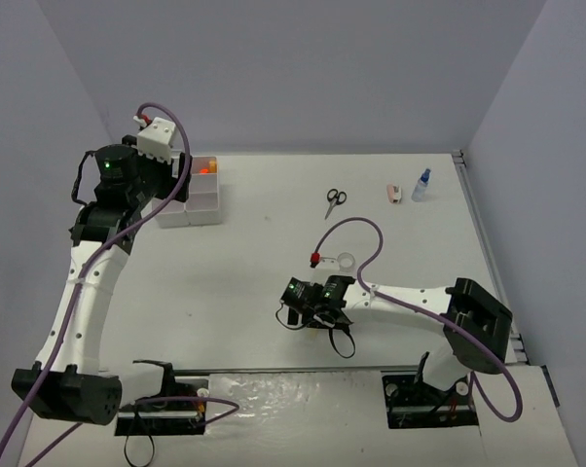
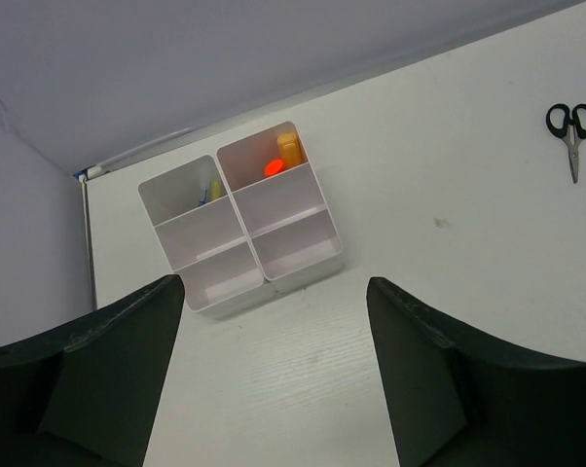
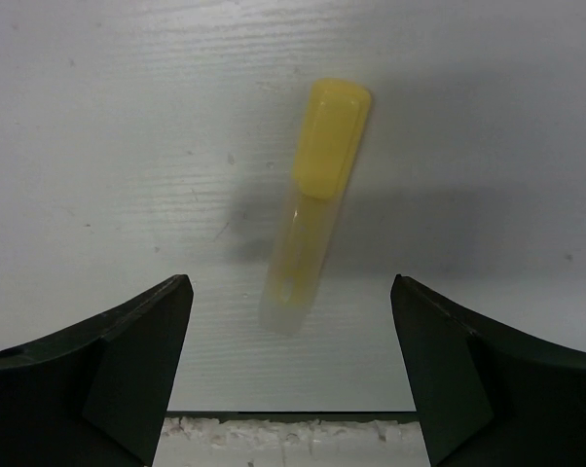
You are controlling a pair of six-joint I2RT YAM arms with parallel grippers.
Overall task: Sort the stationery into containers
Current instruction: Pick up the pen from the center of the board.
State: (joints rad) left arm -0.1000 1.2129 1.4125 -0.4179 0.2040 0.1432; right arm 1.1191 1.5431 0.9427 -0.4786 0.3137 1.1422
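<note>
Stick (image 3: 327, 146): lay flat on bench (image 3: 98, 146) between right jaws, which stood released, clear of it on both sides; left jaws released, empty, near tray (image 2: 303, 265). Scissors (image 1: 335, 200), bottle (image 1: 422, 185): loose on bench, far side.

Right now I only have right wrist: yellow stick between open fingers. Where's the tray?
Observer: Organizer tray sits far left on the table, partly under the left arm.
Operator: Anything in it?
Observer: Orange marker in its far right corner compartment.
Operator: What else is loose?
Observer: Scissors, tape ring, pink piece and bottle, all farther out than the right gripper.
</note>
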